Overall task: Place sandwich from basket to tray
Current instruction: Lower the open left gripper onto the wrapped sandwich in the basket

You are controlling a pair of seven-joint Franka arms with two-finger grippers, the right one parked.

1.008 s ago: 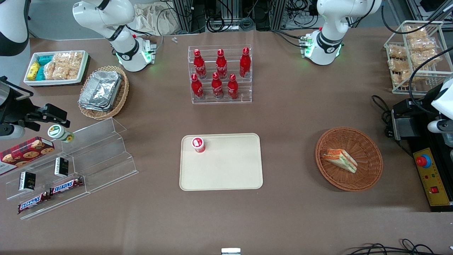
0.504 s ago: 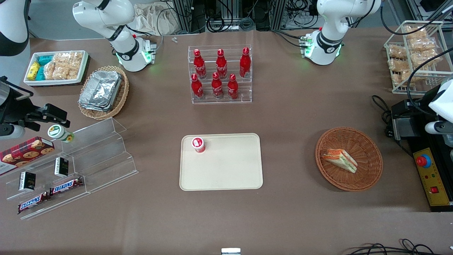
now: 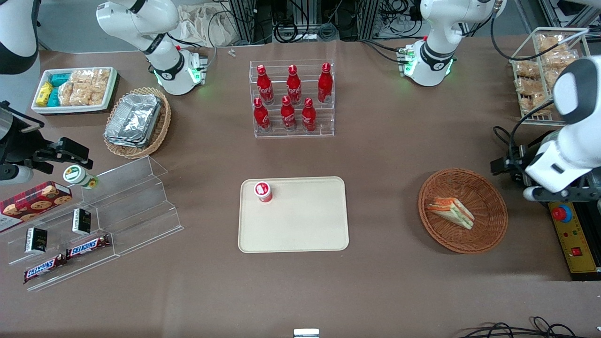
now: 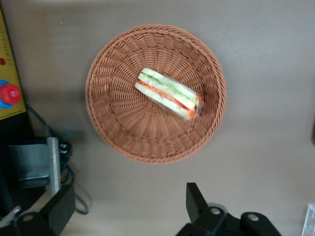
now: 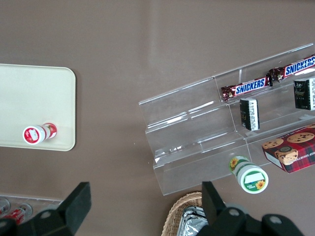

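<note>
The sandwich point(image 3: 451, 211) point(image 4: 170, 93), a wrapped white wedge with orange and green layers, lies in the round reddish-brown basket point(image 3: 493, 227) point(image 4: 118, 132). The cream tray point(image 3: 305, 225) point(image 5: 29, 93) sits mid-table, toward the parked arm's end from the basket. A small red-lidded cup point(image 3: 263, 191) point(image 5: 38, 133) stands in one of its corners. My left gripper point(image 3: 503, 165) point(image 4: 129, 201) hangs above the table just beside the basket's rim, toward the working arm's end. It is open and holds nothing, its black fingers point(image 4: 197, 196) spread wide.
A black-and-yellow control box with a red button point(image 3: 570, 230) point(image 4: 7, 93) and cables lie close to the basket. Farther from the camera stand an acrylic rack of red bottles point(image 3: 292, 98) and a wire snack rack point(image 3: 540, 70). An acrylic stepped shelf point(image 3: 108, 220) sits toward the parked arm.
The left arm has swung in from the table's end toward the basket, bringing its gripper next to the rim. Sandwich, basket and tray have not moved.
</note>
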